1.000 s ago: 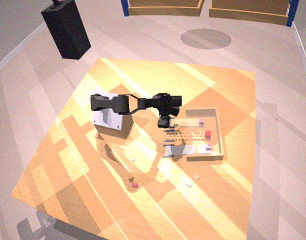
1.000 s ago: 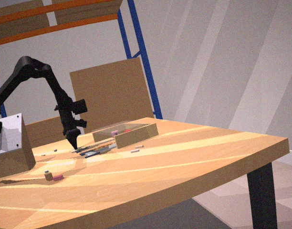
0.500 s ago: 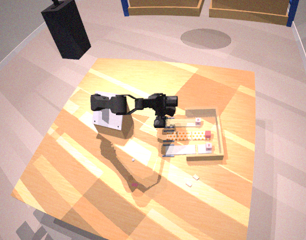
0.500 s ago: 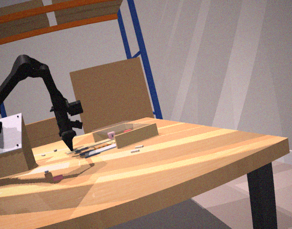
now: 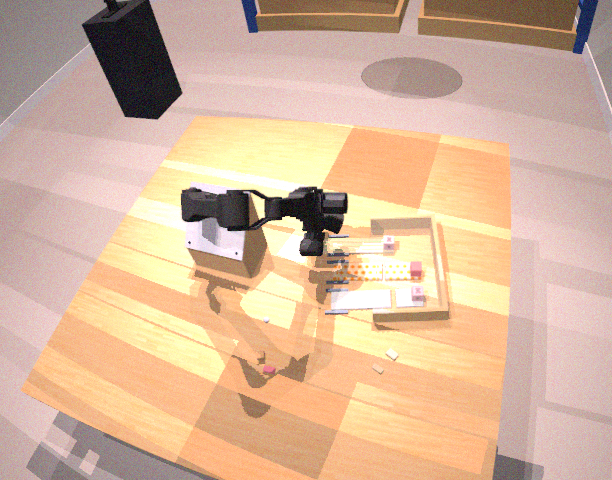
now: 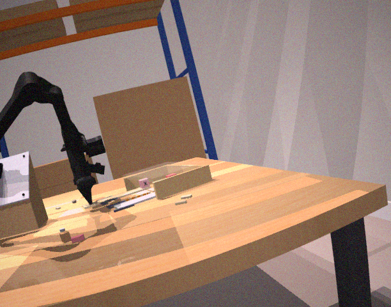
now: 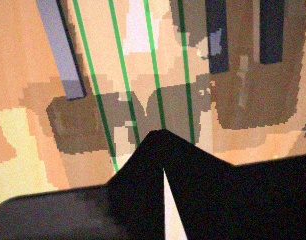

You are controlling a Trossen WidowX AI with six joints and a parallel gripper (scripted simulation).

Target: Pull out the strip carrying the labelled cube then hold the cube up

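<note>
My gripper (image 7: 158,138) is pinched fully together, holding nothing, tip hovering over the green-striped strip (image 7: 143,65). Can't tell if I'm touching it though.

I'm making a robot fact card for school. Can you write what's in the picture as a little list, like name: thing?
robot: one black arm on a white base block
gripper: shut, holding nothing, tip down near the strips' blue end tabs
tray: open wooden tray on the wooden table
strips: three side by side, a pale one, an orange-dotted one, a white one split in two
cubes: one pink cube on each strip's far end; two show an X label
loose bits: small blocks on the table
</note>
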